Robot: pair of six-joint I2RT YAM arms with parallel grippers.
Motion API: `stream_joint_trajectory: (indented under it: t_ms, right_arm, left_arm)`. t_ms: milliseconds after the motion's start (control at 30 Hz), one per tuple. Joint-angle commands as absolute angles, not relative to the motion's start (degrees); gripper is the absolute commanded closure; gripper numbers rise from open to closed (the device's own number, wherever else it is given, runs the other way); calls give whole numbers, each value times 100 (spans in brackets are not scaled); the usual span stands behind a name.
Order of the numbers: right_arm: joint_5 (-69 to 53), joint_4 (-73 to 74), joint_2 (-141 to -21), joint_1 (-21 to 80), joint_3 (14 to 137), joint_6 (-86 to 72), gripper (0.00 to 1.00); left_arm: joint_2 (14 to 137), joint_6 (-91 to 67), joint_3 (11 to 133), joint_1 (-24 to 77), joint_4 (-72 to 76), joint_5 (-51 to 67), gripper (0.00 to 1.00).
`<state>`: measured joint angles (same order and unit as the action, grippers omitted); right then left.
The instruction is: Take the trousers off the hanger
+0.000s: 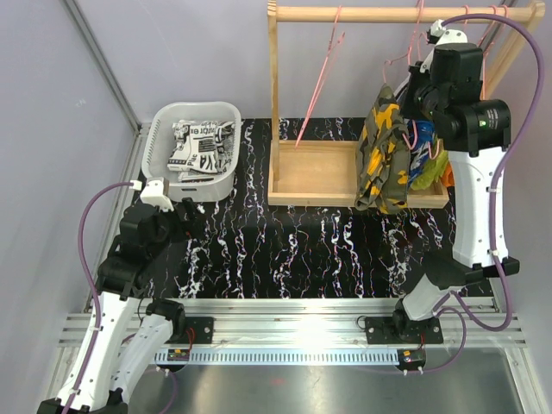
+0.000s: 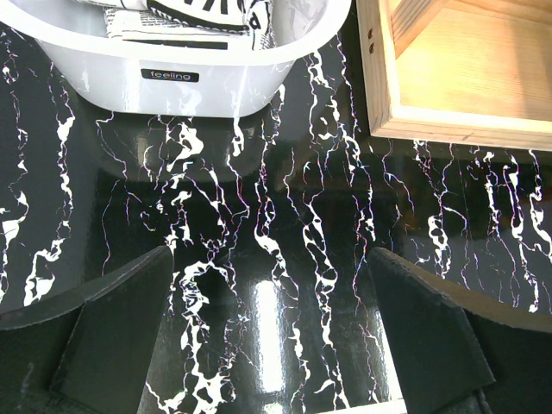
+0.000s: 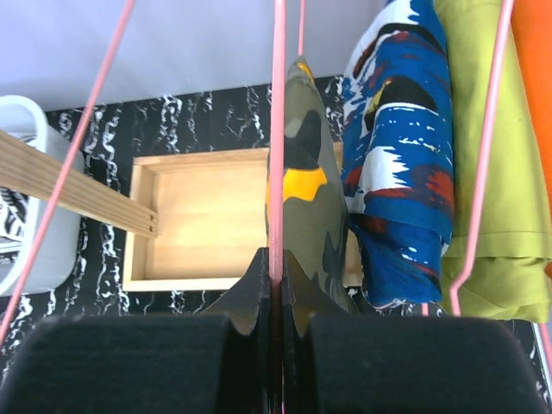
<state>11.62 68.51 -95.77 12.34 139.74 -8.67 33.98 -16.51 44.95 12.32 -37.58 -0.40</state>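
Note:
The olive camouflage trousers (image 1: 384, 155) hang on a pink hanger (image 3: 278, 129) on the wooden rail (image 1: 388, 13). My right gripper (image 1: 412, 82) is up at the rail, shut on that hanger's wire; in the right wrist view (image 3: 278, 276) the wire runs between the closed jaws, with the camouflage trousers (image 3: 310, 198) below. The blue white-red trousers (image 1: 421, 142) hang just right of them (image 3: 401, 155). The black-white-grey trousers (image 1: 200, 147) lie in the white basket (image 1: 164, 129). My left gripper (image 1: 172, 207) is open and empty low over the table (image 2: 272, 285), in front of the basket (image 2: 216, 82).
The wooden rack's tray base (image 1: 315, 172) sits at the back of the marbled black table top. An empty pink hanger (image 1: 323, 78) hangs at the rail's left. A lime-green garment (image 3: 483, 172) and an orange garment (image 3: 535, 86) hang at the far right.

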Motion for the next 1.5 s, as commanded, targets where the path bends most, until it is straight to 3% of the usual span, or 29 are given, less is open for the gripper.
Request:
stream_joint_trajectory:
  t_ms: [0, 500, 733, 900, 1000, 1233, 1333, 1467]
  right_arm:
    - [1028, 5722, -9158, 1213, 14467, -782, 100]
    - [186, 5291, -8456, 1222, 13993, -1124, 100]
    - [-693, 4827, -7340, 1222, 12352, -1809, 100]
    - [-1309, 4685, -6540, 1230, 11594, -2214, 100]
    - [-1598, 4597, -6092, 1222, 11119, -2329, 100]
    - [-2592, 4246, -5248, 1222, 9978, -2715, 100]
    - [-2803, 4201, -4975, 1222, 9660, -2856, 100]
    - [-2812, 4359, -4685, 1222, 9545, -2892, 100]
  left_arm:
    - [3410, -1626, 4526, 1248, -3489, 18, 1]
    - [3068, -1600, 4509, 1248, -3279, 289, 1]
    - [2874, -1678, 4649, 1327, -2963, 747, 1]
    - [3356, -1591, 5439, 1844, -2786, 591, 1]
    - [3760, -1503, 6026, 2862, -2804, -293, 1]
    - [4981, -1031, 6873, 6935, -2427, -2958, 1]
    - [5604, -364, 6891, 8247, -1672, -4032, 1]
    - [6554, 211, 7206, 8938, -819, -4474, 1]
